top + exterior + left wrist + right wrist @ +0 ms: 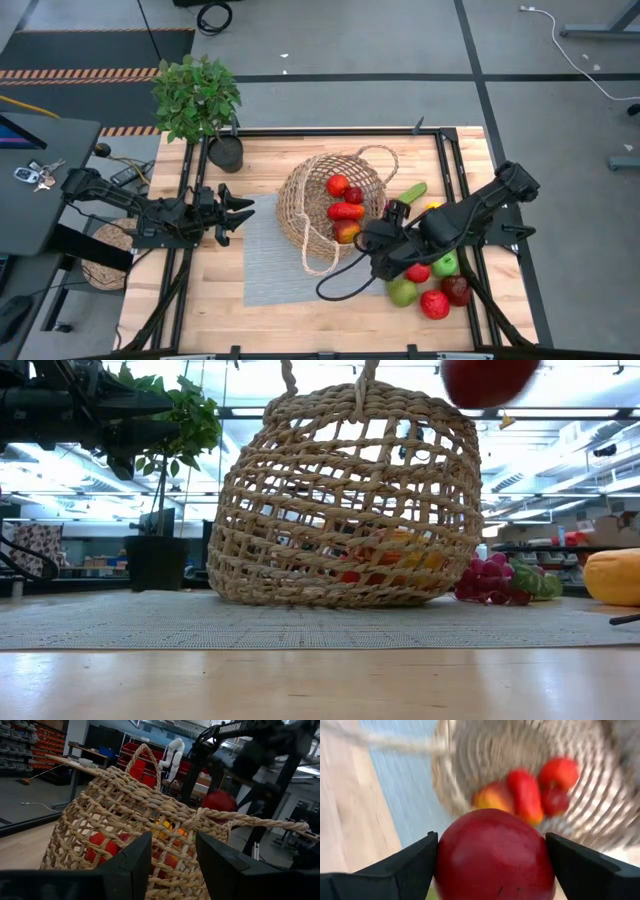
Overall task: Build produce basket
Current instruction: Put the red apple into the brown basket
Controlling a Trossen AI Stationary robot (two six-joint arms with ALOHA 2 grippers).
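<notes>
From above, the basket (330, 205) stands upright on a grey mat (270, 265) near the middle of the worktop (200, 320), its mouth facing up. Red and orange produce (345, 212) lies inside. The right gripper (383, 238) hovers just beside the mouth. More produce sits near the right edge: a green apple (403, 292), red apples (435, 304) and a cucumber (412, 191). The left gripper (238, 212) waits over the mat's left edge, jaws apart and empty. A plant (198, 95) stands at the far left corner.

At table height, the basket (350, 500) rests on the mat (320, 622), grapes (490, 582) and a yellow pepper (612, 576) beside it. A red apple (487, 378) hangs above.

The left wrist view looks past its two spread fingers (135, 865) at the basket's wicker (140, 820), with the red apple (218, 801) beyond.

In the right wrist view, the jaws clamp the red apple (492, 855) on both sides, facing the basket's mouth (520, 785).
</notes>
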